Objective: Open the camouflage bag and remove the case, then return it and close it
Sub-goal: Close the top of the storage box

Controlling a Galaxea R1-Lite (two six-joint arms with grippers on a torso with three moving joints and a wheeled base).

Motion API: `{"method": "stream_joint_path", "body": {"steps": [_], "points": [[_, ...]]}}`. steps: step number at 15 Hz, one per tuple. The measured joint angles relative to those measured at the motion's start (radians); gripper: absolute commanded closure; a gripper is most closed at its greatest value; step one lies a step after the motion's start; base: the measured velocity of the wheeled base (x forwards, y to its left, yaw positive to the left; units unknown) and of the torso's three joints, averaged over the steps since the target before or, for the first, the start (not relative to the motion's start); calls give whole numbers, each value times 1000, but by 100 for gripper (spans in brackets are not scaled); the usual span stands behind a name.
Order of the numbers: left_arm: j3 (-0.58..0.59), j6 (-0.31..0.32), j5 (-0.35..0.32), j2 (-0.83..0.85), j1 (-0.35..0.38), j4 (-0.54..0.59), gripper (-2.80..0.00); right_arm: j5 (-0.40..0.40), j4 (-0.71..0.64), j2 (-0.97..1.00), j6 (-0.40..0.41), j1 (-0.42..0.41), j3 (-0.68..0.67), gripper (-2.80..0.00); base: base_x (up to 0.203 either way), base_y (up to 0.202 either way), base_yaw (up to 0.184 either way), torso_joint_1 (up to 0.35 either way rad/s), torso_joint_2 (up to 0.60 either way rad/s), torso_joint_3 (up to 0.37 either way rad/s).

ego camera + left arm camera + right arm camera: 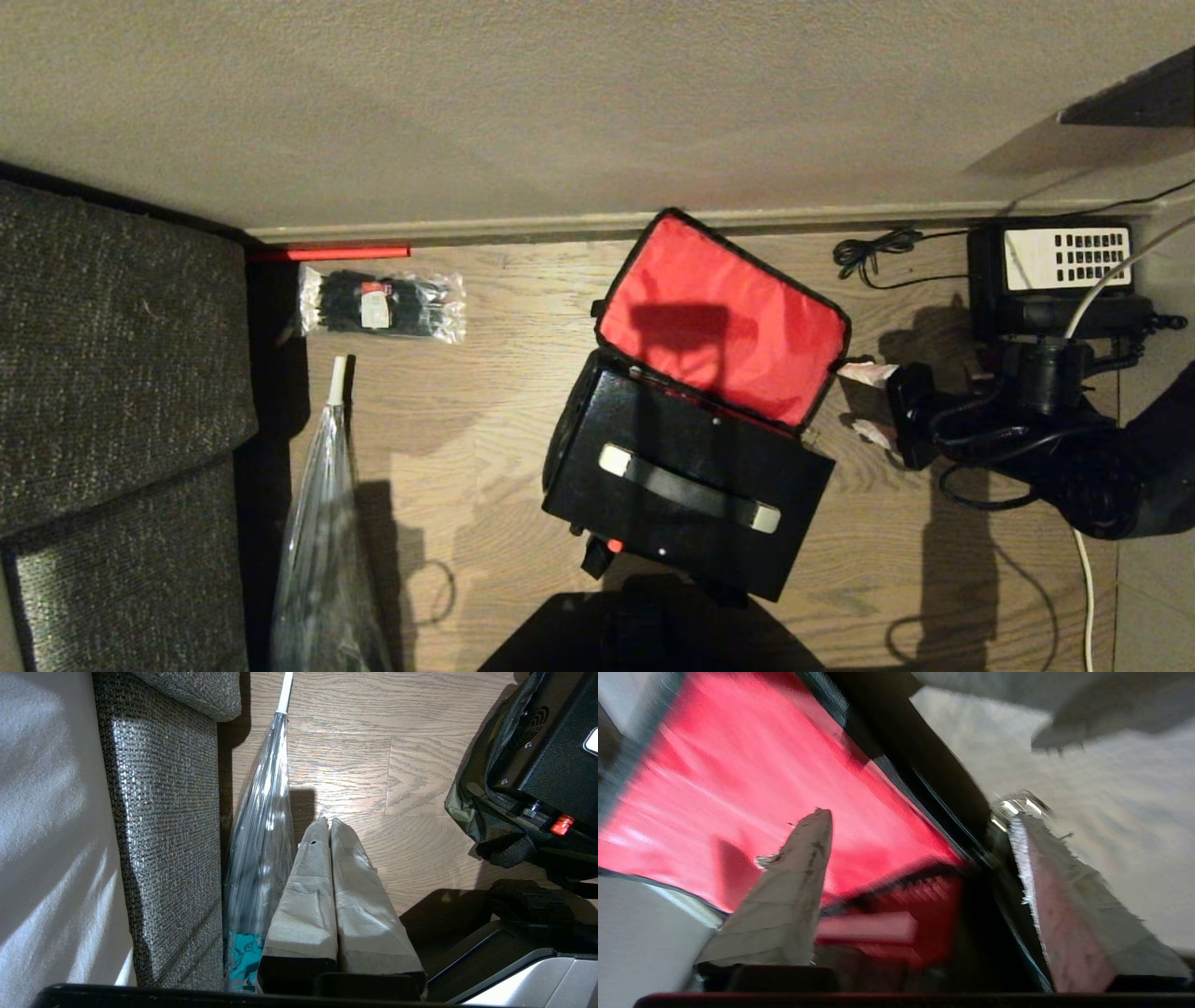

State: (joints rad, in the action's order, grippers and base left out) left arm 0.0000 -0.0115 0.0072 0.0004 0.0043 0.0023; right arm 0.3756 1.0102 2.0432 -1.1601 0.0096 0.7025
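The camouflage bag is already opened with the case seated inside, while the right gripper is spread empty beside the lid and the left gripper is pressed together.

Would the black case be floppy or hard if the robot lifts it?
Probably hard: the case has flat faces, sharp corners and screws. It may be heavy for its size. The strap handle on top looks like the easiest grip.

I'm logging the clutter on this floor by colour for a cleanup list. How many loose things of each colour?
Camouflage, red-lined: 1, camouflage bag, holding black case
Black: 2, case, desk phone
Clear plastic: 2, cable-tie packet, umbrella
Red: 1, stick
Total: 6
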Motion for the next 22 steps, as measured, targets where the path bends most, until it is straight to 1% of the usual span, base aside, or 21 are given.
{"method": "stream_joint_path", "body": {"steps": [2,5,7,8,11,17,19,20,22], "points": [[0,0,0,0,0,0,0,0,84,38,-34,-3,24,-280,0,0,0,0,0,0],[0,0,0,0,0,0,0,-26,177,105,-36,-1,83,-280,0,0,0,0,0,0],[0,0,0,0,0,0,0,-30,275,140,-42,1,113,-280,0,0,0,0,0,0],[0,0,0,0,0,0,0,-29,302,150,-46,1,124,-280,0,0,0,0,0,0],[0,0,0,0,0,0,0,-12,331,164,-92,12,151,-280,0,0,0,0,0,0],[0,0,0,0,0,0,0,-15,376,192,-104,65,187,-280,0,0,0,0,0,0],[0,0,0,0,0,0,0,-15,448,197,-108,70,186,-280,0,0,0,0,0,0],[0,0,0,0,0,0,0,-16,479,197,-108,71,188,0,0,0,0,0,0,0],[0,0,0,0,0,1,0,-11,505,197,-107,71,187,0,0,0,0,0,0,0]]}}
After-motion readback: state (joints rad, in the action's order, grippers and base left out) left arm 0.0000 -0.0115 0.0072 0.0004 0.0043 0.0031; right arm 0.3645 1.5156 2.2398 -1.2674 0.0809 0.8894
